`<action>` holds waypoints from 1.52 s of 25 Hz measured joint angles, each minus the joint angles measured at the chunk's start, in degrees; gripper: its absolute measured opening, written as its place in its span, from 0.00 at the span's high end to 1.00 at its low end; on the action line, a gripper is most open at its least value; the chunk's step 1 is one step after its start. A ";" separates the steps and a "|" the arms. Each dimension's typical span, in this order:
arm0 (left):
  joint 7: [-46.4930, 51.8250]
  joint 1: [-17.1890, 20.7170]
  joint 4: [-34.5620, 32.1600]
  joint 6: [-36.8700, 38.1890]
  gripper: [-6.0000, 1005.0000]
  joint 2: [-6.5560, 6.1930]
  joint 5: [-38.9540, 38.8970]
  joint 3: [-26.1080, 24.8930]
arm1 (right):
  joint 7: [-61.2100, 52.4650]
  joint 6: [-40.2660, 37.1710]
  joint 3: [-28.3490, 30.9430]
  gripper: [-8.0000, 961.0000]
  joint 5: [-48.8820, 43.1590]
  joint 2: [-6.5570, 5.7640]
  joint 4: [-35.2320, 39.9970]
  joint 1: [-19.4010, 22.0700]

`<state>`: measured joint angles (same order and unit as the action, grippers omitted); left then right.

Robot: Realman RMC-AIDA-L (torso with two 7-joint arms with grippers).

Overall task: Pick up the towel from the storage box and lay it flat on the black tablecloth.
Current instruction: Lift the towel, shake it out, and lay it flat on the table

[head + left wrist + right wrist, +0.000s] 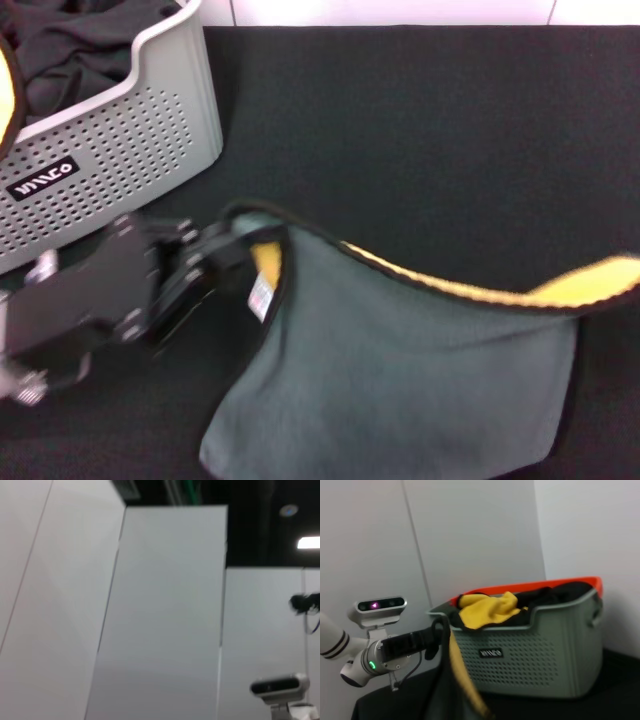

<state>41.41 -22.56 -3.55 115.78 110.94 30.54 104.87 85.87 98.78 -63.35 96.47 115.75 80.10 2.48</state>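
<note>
The fleecy grey-and-yellow towel with black trim is held up across the lower centre of the head view above the matte black tablecloth. Its far-left corner is pinched by the closed left gripper; the cloth's long axis runs rightward from it. The right gripper is not seen.

storage box blocks far left, tablecloth free far right

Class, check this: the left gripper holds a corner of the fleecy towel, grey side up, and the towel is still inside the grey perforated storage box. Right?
Not quite. In the head view the left gripper does hold the fleecy towel, grey side up, but over the matte black tablecloth, outside the grey perforated storage box.
</note>
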 joint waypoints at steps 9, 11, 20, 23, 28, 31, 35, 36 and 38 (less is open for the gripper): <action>-2.76 -5.51 1.62 -14.22 0.95 3.50 -4.53 -0.08 | 10.20 -10.45 -0.25 0.98 -3.22 -0.97 -27.82 -18.09; -3.27 -5.52 1.50 -16.52 0.95 4.12 -5.26 -0.10 | 11.45 -12.34 -0.16 0.98 -3.93 -1.14 -32.34 -21.25; -8.99 -5.08 1.52 -26.25 0.94 6.61 -9.81 -0.10 | 17.01 -25.43 -0.55 0.98 -5.31 -0.57 -43.98 -26.42; -10.28 -5.10 1.56 -28.06 0.94 6.75 -11.55 -0.11 | 19.32 -27.39 -0.56 0.98 -4.36 -0.41 -47.69 -27.91; -14.21 -5.19 1.59 -29.27 0.94 7.16 -14.02 -0.11 | 25.88 -29.35 -0.64 0.98 -0.63 -0.12 -53.20 -29.68; -15.95 -5.54 1.58 -30.14 0.94 7.52 -14.96 -0.10 | 27.70 -30.20 -0.67 0.98 1.32 -0.04 -53.97 -29.95; -17.99 -5.48 1.56 -31.95 0.93 7.87 -15.98 -0.10 | 29.04 -30.63 -1.14 0.98 3.63 0.01 -54.08 -30.59; -18.61 -5.40 1.55 -32.44 0.93 7.92 -16.04 -0.10 | 29.19 -30.90 -1.21 0.98 3.95 0.01 -54.12 -30.94; -20.36 -5.25 1.54 -33.61 0.93 8.10 -16.08 -0.10 | 29.22 -31.80 -1.32 0.98 4.11 0.04 -54.35 -31.63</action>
<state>21.05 -27.82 -2.01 82.18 119.04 14.46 104.77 115.09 66.98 -64.67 100.58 115.78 25.75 -29.15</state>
